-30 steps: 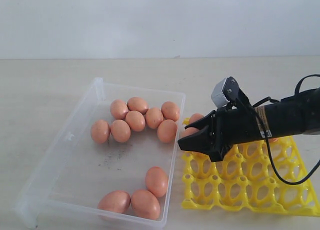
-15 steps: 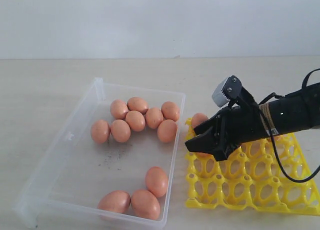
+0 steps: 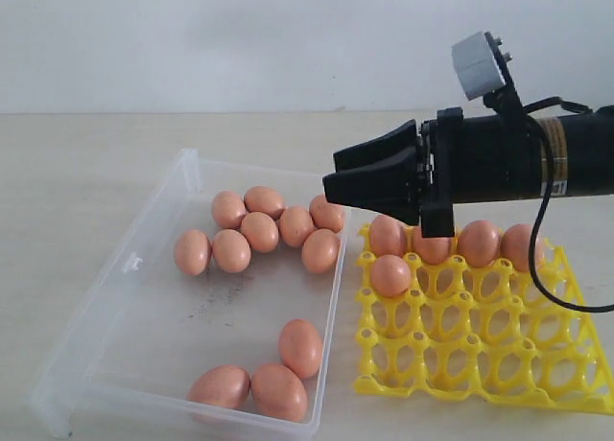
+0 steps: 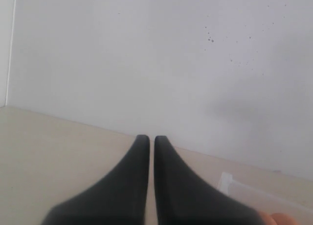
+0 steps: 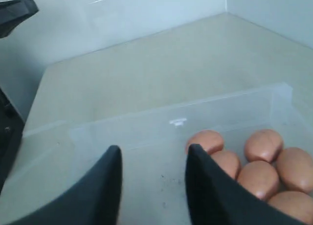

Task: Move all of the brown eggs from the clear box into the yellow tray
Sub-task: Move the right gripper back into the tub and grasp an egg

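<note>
The clear box [image 3: 107,286] holds several brown eggs [image 3: 260,231] bunched at its far end and three more [image 3: 279,389] near its front wall. To its right, the yellow tray [image 3: 460,357] carries several eggs [image 3: 390,275] in its far cups. My right gripper [image 3: 331,173] hovers open and empty above the box's far right corner; in its wrist view the gripper [image 5: 154,154] looks down on the box floor and the egg cluster [image 5: 264,146]. The left gripper [image 4: 151,138] is shut with nothing in it, a box corner [image 4: 228,181] just beyond.
Everything rests on a beige tabletop [image 3: 77,173] backed by a white wall. Dark smudges [image 3: 216,302] mark the box floor. Part of a dark arm [image 5: 14,10] shows at the edge of the right wrist view.
My right gripper has risen from the tray's far-left cups and swung up toward the box. An egg it covered now sits exposed in the tray.
</note>
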{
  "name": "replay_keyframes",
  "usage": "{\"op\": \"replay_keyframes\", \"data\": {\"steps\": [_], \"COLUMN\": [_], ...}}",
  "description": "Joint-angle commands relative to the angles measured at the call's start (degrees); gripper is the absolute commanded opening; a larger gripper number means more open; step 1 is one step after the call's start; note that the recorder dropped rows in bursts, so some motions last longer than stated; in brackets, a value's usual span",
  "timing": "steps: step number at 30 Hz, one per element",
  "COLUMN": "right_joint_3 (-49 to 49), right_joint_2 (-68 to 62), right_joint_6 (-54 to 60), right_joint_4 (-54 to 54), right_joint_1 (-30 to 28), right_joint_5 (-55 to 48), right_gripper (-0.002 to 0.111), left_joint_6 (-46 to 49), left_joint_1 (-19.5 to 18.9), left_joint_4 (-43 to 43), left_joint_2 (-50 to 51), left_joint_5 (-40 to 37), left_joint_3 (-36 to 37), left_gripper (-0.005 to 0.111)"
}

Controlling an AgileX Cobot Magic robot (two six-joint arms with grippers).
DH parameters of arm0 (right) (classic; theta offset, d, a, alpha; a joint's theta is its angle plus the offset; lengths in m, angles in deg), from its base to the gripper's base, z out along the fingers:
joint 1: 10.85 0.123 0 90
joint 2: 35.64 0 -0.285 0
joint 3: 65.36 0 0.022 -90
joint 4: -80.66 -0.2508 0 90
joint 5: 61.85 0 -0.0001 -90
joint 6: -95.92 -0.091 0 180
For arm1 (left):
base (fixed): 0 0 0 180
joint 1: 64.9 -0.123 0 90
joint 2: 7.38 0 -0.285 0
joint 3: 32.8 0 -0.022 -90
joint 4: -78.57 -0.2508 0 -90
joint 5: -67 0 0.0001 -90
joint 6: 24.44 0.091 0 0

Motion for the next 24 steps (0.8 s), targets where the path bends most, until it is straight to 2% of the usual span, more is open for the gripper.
{"op": "replay_keyframes", "data": {"steps": [1,2,5,7,14,18,21,22,24], "right_joint_3": [-0.24,-0.24,-0.24,-0.76,-0.86,-0.86,-0.60,0.24,4.06], "right_joint_2": [0.50,0.50,0.50,0.50,0.50,0.50,0.50,0.50,0.50], "right_joint_6": [-2.55,-4.92,-11.19,-12.04,8.35,17.74,16.53,12.39,9.16], "right_joint_4": [5.64,7.36,14.92,15.69,15.69,15.69,15.69,12.86,-3.89], "right_joint_1": [4.82,7.02,15.61,21.73,41.64,48.95,52.17,52.58,52.25], "right_joint_5": [-5.23,-9.80,-25.17,-37.51,-67.23,-82.73,-90.01,-91.92,-96.75], "right_gripper": [0.004,0.000,0.003,0.004,0.004,0.004,0.004,0.004,0.004], "left_joint_6": [0.43,0.43,0.43,0.43,0.43,0.43,0.43,0.43,0.43], "left_joint_1": [0.20,0.20,0.20,0.20,0.20,0.20,0.20,0.20,0.20], "left_joint_4": [0.19,0.19,0.19,0.19,0.19,0.19,0.19,0.19,0.19], "left_joint_2": [-0.16,-0.16,-0.16,-0.16,-0.16,-0.16,-0.16,-0.16,-0.16], "left_joint_5": [0.00,0.00,0.00,0.00,0.00,0.00,0.00,0.00,0.00], "left_joint_3": [-0.15,-0.15,-0.15,-0.15,-0.15,-0.15,-0.15,-0.15,-0.15], "left_gripper": [0.004,0.004,0.004,0.004,0.004,0.004,0.004,0.004,0.004]}}
